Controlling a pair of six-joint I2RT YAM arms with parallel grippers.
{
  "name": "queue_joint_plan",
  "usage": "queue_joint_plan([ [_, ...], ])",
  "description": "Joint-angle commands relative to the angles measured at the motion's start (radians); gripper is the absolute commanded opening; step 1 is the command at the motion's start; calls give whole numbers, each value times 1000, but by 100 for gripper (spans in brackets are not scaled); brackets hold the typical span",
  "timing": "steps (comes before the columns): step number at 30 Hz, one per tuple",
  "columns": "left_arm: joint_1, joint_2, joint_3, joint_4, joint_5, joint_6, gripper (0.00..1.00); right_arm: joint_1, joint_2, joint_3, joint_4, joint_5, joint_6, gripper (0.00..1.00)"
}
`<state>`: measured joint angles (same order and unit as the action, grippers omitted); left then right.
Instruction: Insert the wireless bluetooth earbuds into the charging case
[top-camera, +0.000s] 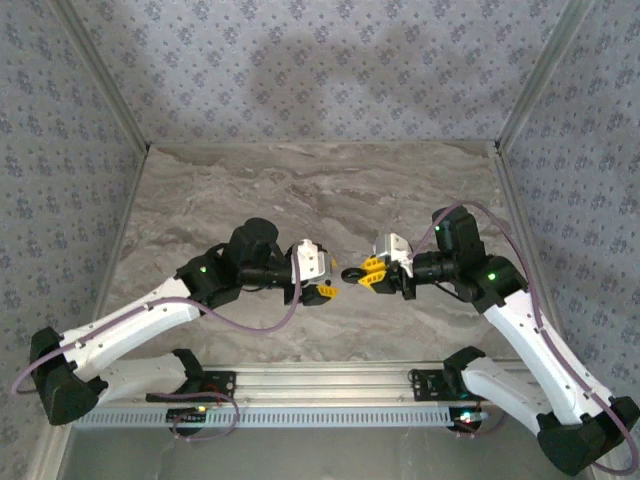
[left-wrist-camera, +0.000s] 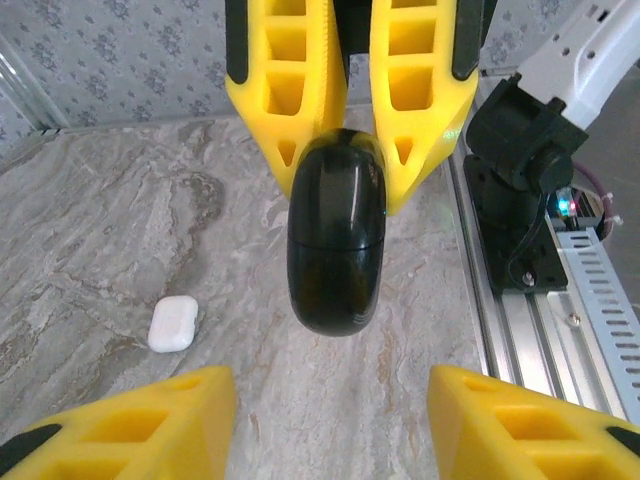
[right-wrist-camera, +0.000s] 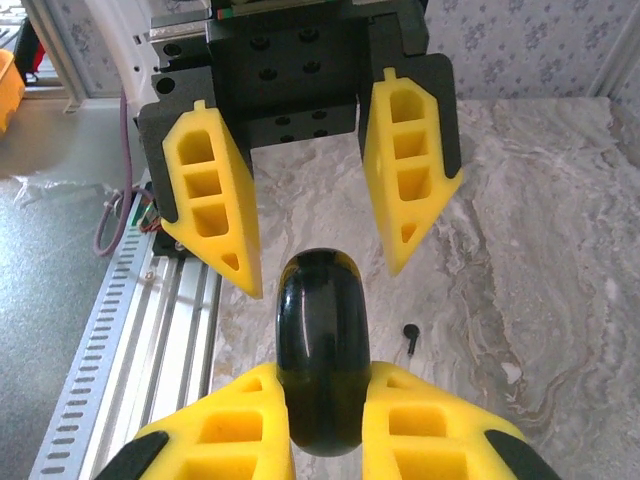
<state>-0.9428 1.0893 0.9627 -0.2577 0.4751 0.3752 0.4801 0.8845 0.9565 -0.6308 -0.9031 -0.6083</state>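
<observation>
Two robot arms reaching toward each other above the middle of a grey marbled table (top-camera: 300, 190).

Counted: two grippers, one black charging case, one black earbud, one small white object.

Right gripper (top-camera: 370, 272): clenched on one end of the charging case (left-wrist-camera: 335, 245), both yellow fingers (right-wrist-camera: 250, 430) pressed against its sides, holding it in the air clear of the table.

Left gripper (top-camera: 324, 293): released, its yellow wedges spread wide on either side of the case's free end, with a gap on both sides and no contact.

Charging case: a glossy black oval capsule with the lid shut and a thin seam around its middle in the left wrist view. Contents hidden. Long axis running left to right in the scene, gripped end on the right, free rounded end pointing left into the open left gripper.

Earbud (right-wrist-camera: 410, 335): outside the case, lying on the table below it and a little to the far side, well apart from both grippers. Too small to tell which way its stem points.

White object (left-wrist-camera: 173, 323): rounded and pill-shaped, resting flat on the table, also on the far side of the held case, touching nothing else.

Along the near edge, an aluminium rail (top-camera: 330, 378) carrying both arm bases.
</observation>
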Motion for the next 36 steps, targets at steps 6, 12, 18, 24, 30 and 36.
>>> queue_joint_plan([
  [6, -8, 41, 64, -13, 26, 37, 49, 62, 44, 41, -44, 27, -34, 14],
  [12, -11, 53, 72, -18, 36, 41, 44, 78, 62, 39, -22, 27, -33, 14],
  [18, -15, 56, 73, -26, 38, 42, 42, 86, 68, 33, 6, 29, -24, 14],
  [24, -20, 70, 85, -45, 49, 51, 32, 100, 75, 36, 15, 46, -22, 15],
  [30, -22, 71, 87, -58, 50, 59, 23, 102, 69, 35, 17, 56, -20, 15],
  [36, -22, 57, 73, -59, 35, 54, 32, 100, 55, 33, 17, 62, -21, 15],
])
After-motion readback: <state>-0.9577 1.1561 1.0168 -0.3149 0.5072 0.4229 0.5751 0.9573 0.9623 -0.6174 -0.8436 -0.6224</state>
